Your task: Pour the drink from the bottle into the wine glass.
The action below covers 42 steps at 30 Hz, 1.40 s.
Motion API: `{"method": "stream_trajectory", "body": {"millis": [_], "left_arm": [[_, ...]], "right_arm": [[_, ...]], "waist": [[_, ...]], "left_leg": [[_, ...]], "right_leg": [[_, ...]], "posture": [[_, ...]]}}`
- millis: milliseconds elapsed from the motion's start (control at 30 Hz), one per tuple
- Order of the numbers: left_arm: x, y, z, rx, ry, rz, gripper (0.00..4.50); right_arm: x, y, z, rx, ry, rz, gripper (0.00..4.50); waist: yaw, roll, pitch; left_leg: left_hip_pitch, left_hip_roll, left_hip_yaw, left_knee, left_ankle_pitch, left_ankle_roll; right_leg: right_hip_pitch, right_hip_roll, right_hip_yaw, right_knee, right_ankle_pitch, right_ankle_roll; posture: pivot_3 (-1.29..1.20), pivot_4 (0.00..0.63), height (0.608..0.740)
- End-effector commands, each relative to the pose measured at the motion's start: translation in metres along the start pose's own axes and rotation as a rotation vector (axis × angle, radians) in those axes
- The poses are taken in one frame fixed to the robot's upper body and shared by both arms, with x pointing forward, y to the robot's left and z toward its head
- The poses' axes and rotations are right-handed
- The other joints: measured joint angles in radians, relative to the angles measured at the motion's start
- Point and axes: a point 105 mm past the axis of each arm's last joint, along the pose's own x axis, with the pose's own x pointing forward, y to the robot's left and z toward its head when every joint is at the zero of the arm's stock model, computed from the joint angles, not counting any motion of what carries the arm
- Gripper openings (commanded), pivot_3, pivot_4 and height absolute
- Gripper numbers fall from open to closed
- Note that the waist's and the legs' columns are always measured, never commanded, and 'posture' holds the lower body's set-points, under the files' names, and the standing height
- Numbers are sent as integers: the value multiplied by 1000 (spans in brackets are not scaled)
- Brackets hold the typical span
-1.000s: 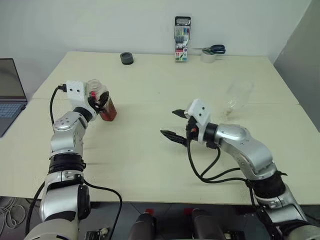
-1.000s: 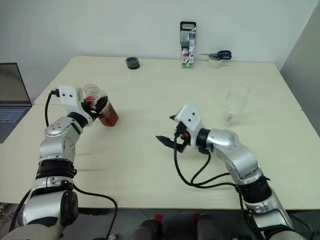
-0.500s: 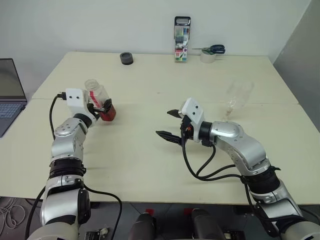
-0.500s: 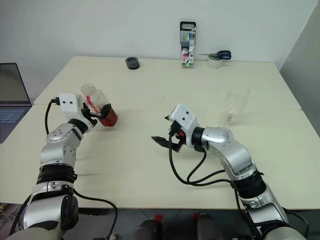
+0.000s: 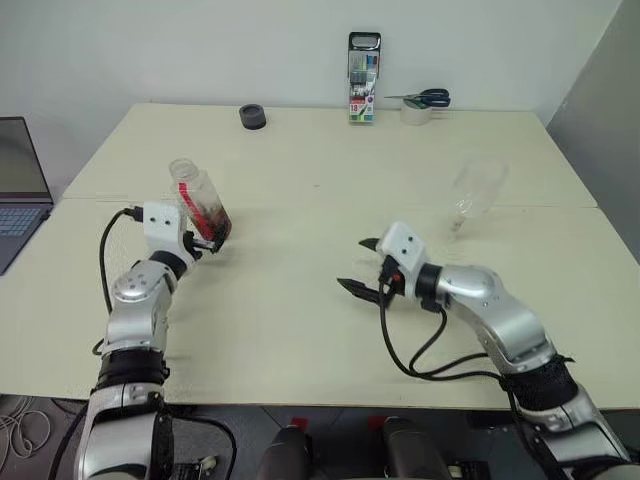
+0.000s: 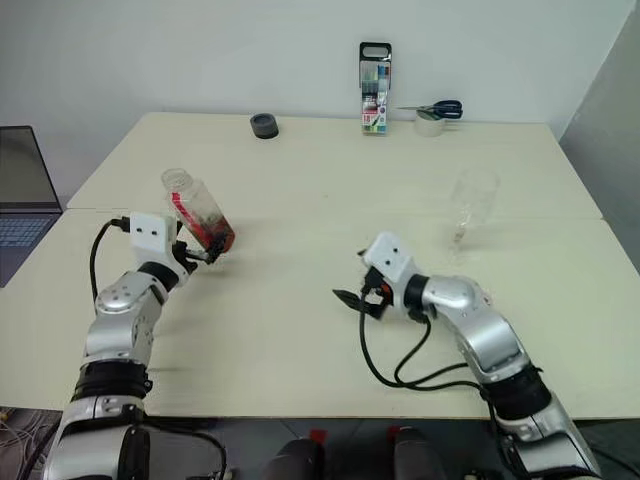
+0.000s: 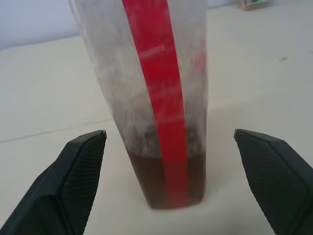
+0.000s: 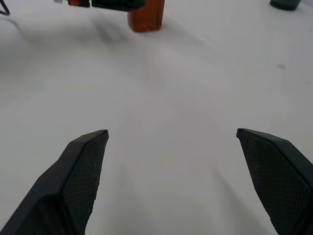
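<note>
Bottle (image 5: 201,204) free; left tool (image 5: 208,241) now open

Pale cream table (image 5: 300,330), seam across middle; plain white wall (image 5: 200,50) behind; grey panel (image 5: 600,110) right.

The laptop (image 5: 18,190), at nine o'clock of the table (image 5: 300,290), is cut by the picture's edge. In the left wrist view the bottle (image 7: 156,98) loses its top at the edge, so no cap can be told. The glass (image 5: 474,190) is faint, its stem and foot hard to tell. The marker pack (image 5: 364,78) print is too small to read.
</note>
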Motion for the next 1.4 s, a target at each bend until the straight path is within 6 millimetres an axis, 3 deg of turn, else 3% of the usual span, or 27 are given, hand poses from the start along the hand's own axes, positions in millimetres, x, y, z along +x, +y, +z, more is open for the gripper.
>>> {"method": "stream_trajectory", "body": {"millis": [33, 200, 400, 533, 733, 1100, 1200, 1400], "left_arm": [[-10, 2, 14, 43, -60, 17, 4476], [-29, -12, 9, 42, -46, -43, 4476], [-54, -68, 13, 34, -43, -345, 4476], [-61, -107, 29, 72, -67, -613, 4476], [-61, -133, 48, 97, -88, -858, 4476], [-56, -150, 59, 133, -133, -988, 4476], [-53, -147, 59, 138, -135, -983, 4500], [-52, -138, 56, 134, -126, -948, 4500]], "right_arm": [[-18, -4, 12, -63, -67, -65, 4500], [-44, -12, -4, -7, -77, -216, 4500], [-82, -31, -23, 206, -109, -514, 4500], [-100, -63, -38, 284, -123, -779, 4500], [-96, -102, -50, 324, -124, -925, 4500], [-71, -148, -53, 360, -160, -914, 4500], [-66, -158, -48, 354, -184, -909, 3866], [-60, -155, -44, 353, -200, -873, 1706]], "waist": [[2, 0, 0], [5, 0, 0], [12, 0, 0], [18, 1, 0], [12, 2, 1], [-4, 3, 1], [-4, 3, 2], [-4, 3, 2]], "left_leg": [[0, 0, 0, 0, 0, 0], [0, 1, 0, 0, -2, 3], [1, 2, 0, 0, -2, 3], [5, 1, 2, 0, -2, 3], [9, 2, 8, -2, -2, 3], [9, 2, 9, -5, -2, 3], [9, 2, 9, -5, -2, 3], [8, 2, 9, -6, -2, 3]], "right_leg": [[0, 0, 0, 0, 0, 0], [1, 0, 0, 0, 0, 0], [3, 0, 0, -1, 0, 0], [7, 2, 0, -2, 0, 0], [8, 4, 2, -1, 0, 0], [7, 4, 3, -2, 0, 0], [7, 4, 3, -2, 0, 0], [6, 3, 3, -2, 0, 0]], "posture": [[0, 150, 740], [0, 150, 740], [0, 150, 740], [0, 150, 740], [0, 150, 740], [0, 150, 740], [0, 150, 740], [0, 150, 740]]}}
